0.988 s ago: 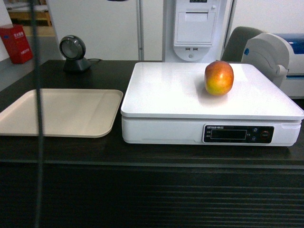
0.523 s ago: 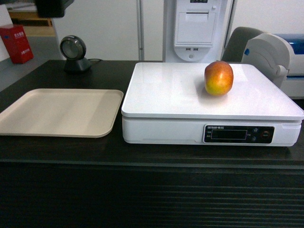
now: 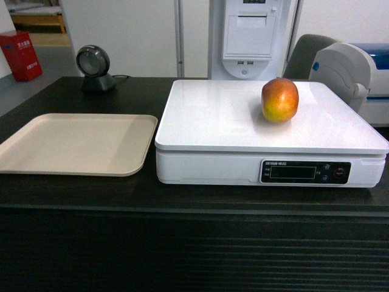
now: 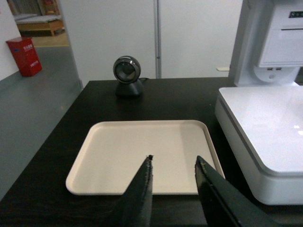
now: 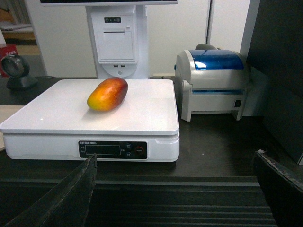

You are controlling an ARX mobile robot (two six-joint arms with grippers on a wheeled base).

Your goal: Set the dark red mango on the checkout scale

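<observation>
Head view: no arm or gripper in frame.

Left gripper [image 4: 174, 163]: seen only from left wrist cam. Two dark fingers [image 4: 141, 189] rising from bottom edge, tips apart with a clear gap, nothing between them. Held above and apart from anything below, no contact.

Right gripper [image 5: 175, 158]: seen only from right wrist cam. Fingers [image 5: 71, 194] at far bottom-left and bottom-right corners of frame, spread wide, much wider than the left. Nothing between them. Pointed forward roughly level, low, hanging free with no contact. Right finger shows a worn, scuffed edge. Tips in view, lower parts cut off by frame edge on both sides.
</observation>
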